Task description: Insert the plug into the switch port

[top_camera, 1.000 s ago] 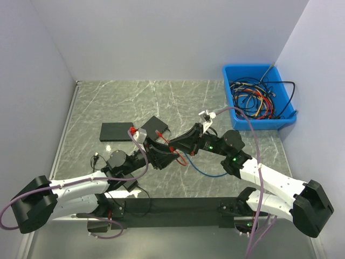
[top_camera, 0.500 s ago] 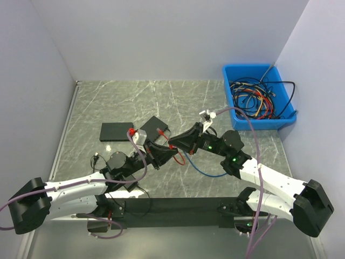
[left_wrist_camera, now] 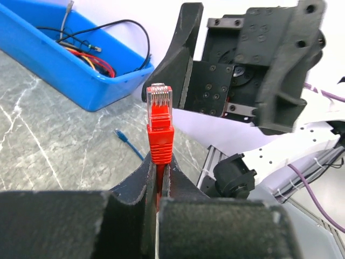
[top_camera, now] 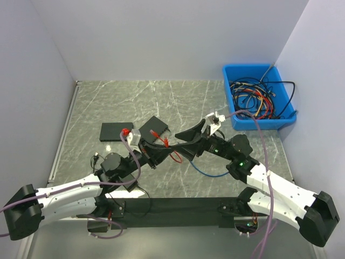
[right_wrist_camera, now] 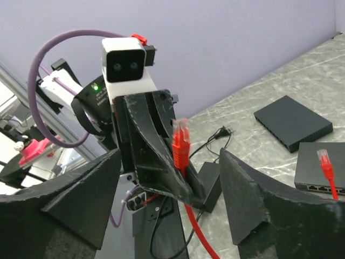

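The red plug (left_wrist_camera: 160, 127) stands upright out of my left gripper (left_wrist_camera: 157, 170), which is shut on its cable just below the boot. In the right wrist view the same plug (right_wrist_camera: 180, 145) sits in the left gripper's black fingers, and its red cable hangs down. My right gripper (right_wrist_camera: 170, 183) is open, one finger on each side of the plug and apart from it. From above, the left gripper (top_camera: 161, 143) and the right gripper (top_camera: 193, 135) face each other just in front of the black switch (top_camera: 156, 127). The switch's port row (right_wrist_camera: 323, 187) shows low on the right.
A second red plug (right_wrist_camera: 325, 161) stands at the switch's front edge. A flat black box (top_camera: 114, 131) lies left of the switch. A blue bin (top_camera: 257, 102) of cables sits at the back right, and a blue cable (top_camera: 207, 171) lies below the right gripper.
The left gripper has shut on the red plug. The right gripper has opened, let go of it and drawn back a little to the right.
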Robot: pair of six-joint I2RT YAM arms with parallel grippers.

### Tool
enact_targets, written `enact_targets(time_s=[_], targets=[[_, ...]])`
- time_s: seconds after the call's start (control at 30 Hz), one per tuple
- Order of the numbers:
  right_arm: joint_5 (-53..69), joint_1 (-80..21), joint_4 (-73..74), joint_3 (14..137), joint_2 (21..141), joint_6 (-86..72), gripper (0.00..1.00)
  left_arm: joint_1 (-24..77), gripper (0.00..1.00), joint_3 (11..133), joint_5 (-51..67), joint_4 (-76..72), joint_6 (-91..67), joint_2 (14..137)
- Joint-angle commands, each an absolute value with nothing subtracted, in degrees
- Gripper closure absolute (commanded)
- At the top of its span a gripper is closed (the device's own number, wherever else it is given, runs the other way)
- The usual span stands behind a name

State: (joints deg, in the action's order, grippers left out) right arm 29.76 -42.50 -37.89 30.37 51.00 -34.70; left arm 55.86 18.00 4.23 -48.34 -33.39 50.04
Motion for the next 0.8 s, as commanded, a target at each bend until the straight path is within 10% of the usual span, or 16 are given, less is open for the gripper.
enact_targets(time_s=[0.0,0.77], targets=[[30.14,-42.80,-39.28,29.27,50.45,-34.01,0.23,55.81,0.99,18.55,6.40,-50.27,-32.25,48.52],[41.39,-43.59,-48.34,31.02,49.66,-38.58,0.66,55.81,0.99,18.11,27.94,-61.95,-36.91,44.21]])
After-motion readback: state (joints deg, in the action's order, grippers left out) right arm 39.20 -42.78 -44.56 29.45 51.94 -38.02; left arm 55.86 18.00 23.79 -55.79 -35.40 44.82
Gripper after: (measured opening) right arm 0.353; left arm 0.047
